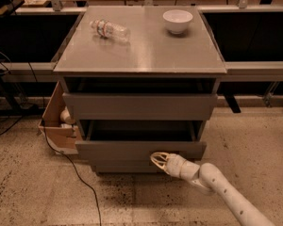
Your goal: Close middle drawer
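The grey cabinet (140,55) has stacked grey drawers. The middle drawer (132,149), with a plain flat front, is pulled out a little, and a dark gap shows above it. My gripper (154,158) is low at the right-centre of that front, its tip touching the panel's lower edge. Its fingers are together and hold nothing. My white arm (221,189) reaches in from the lower right. The upper drawer front (139,106) sits above, and the bottom drawer front (122,166) is just visible below.
A plastic bottle (109,30) lies on the cabinet top and a white bowl (178,20) stands there. An open cardboard box (60,124) stands on the floor left of the cabinet. A black cable (78,178) runs across the speckled floor.
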Motion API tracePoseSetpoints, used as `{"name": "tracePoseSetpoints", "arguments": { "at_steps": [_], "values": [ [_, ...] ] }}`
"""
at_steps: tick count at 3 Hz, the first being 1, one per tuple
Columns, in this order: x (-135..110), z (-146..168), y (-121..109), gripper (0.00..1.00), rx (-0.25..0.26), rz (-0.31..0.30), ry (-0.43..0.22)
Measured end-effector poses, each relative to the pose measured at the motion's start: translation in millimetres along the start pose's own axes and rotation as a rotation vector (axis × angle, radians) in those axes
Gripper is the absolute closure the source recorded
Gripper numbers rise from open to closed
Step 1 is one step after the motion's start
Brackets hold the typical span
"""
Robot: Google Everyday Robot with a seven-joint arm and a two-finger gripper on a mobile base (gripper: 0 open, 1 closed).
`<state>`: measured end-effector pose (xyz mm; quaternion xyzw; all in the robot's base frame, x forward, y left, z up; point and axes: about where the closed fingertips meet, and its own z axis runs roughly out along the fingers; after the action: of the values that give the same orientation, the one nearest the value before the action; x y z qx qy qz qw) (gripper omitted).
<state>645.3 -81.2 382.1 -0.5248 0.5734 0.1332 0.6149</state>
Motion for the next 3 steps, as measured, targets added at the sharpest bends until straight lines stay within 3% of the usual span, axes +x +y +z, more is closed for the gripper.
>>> {"name": "tracePoseSetpoints", "arguments": {
  "at_steps": [3],
  "values": [
    [7,76,-10,1.0,0.096,0.041,-0.126]
  ]
}}
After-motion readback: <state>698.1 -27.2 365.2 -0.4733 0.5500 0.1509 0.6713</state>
